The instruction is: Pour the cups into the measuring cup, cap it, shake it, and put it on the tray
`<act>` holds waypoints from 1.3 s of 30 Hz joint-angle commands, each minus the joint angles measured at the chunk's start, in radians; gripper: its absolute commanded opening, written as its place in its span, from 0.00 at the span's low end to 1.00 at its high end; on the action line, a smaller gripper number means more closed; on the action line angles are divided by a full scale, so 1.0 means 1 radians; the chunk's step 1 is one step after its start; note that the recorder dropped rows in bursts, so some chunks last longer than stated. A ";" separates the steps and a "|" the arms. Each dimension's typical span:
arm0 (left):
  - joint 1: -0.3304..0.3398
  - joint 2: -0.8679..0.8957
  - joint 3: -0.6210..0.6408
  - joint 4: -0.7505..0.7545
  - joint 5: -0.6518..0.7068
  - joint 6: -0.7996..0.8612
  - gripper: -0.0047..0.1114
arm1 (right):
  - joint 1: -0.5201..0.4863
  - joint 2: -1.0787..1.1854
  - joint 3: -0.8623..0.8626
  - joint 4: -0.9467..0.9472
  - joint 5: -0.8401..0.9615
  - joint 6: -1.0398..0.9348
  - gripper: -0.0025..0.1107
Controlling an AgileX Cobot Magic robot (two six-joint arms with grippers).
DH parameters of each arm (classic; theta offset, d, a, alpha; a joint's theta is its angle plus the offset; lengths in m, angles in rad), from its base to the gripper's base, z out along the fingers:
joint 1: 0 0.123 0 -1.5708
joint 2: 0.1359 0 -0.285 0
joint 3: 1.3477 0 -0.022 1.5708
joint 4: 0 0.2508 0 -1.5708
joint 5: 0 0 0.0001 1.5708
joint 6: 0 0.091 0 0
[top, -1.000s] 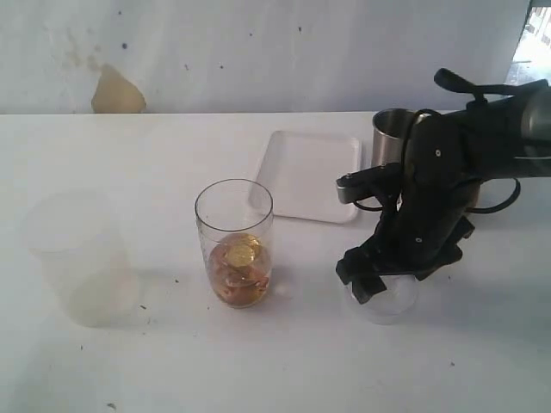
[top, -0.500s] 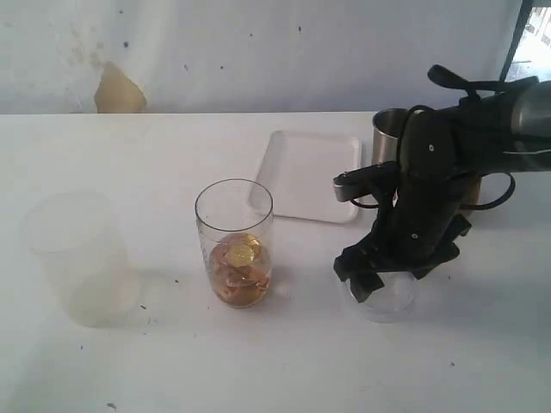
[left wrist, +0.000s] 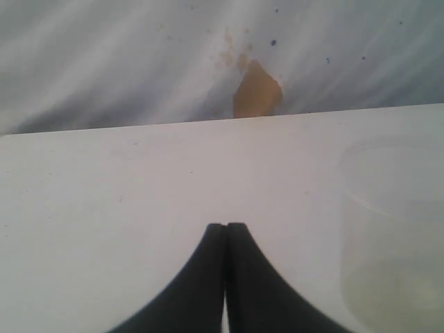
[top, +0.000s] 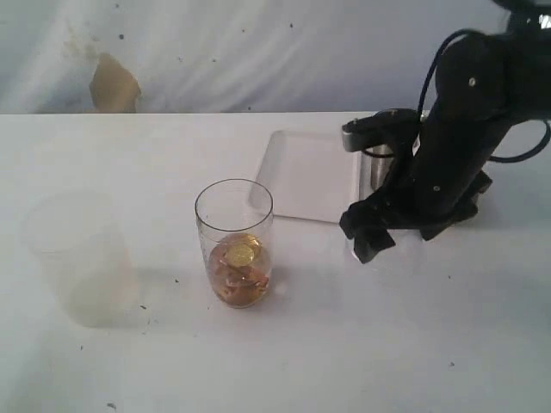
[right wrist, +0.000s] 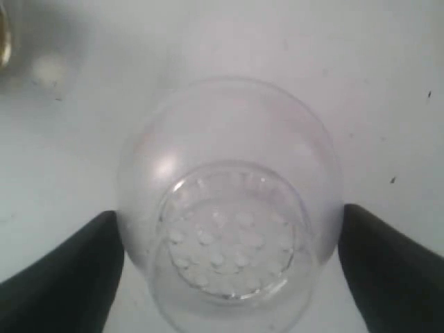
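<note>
Raised right gripper (top: 368, 239) clear of worktop (top: 387, 344) since a second ago. Took cap (right wrist: 229, 229) along, pinched across its dome between widely spread jaws. Left gripper (left wrist: 225, 274) pressed together, holding nothing. Measuring cup (top: 234, 241) upright on worktop just beside tray (top: 301, 176), uncapped, golden-brown contents at bottom. Pouring judged done. Next: carry cap over cup rim and seat it.

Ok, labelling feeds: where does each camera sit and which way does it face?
Exterior: off the arms, facing across the table to the wall; sees measuring cup, tray, right arm.
Left wrist: on left arm, looking along the table; left tool, shut, shows.
Right wrist: on right arm, looking down on the cap in the right tool.
Shared: exterior and left wrist both show the frosted cup.
</note>
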 commanded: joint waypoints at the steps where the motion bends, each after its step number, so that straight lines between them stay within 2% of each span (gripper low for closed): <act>1: -0.001 0.002 0.000 -0.009 -0.003 -0.002 0.04 | 0.006 -0.059 -0.107 0.038 0.144 -0.011 0.02; 6: -0.001 0.002 0.000 -0.009 -0.003 -0.002 0.04 | 0.055 -0.057 -0.248 0.038 0.286 0.000 0.02; 16: -0.001 0.002 0.000 -0.009 -0.003 -0.002 0.04 | 0.124 -0.051 -0.447 0.060 0.295 0.050 0.02; 28: -0.001 0.002 0.000 -0.009 -0.003 -0.002 0.04 | 0.284 0.087 -0.516 0.077 0.295 0.084 0.02; 39: -0.001 0.002 0.000 -0.009 -0.003 -0.002 0.04 | 0.317 0.178 -0.606 0.042 0.295 0.121 0.02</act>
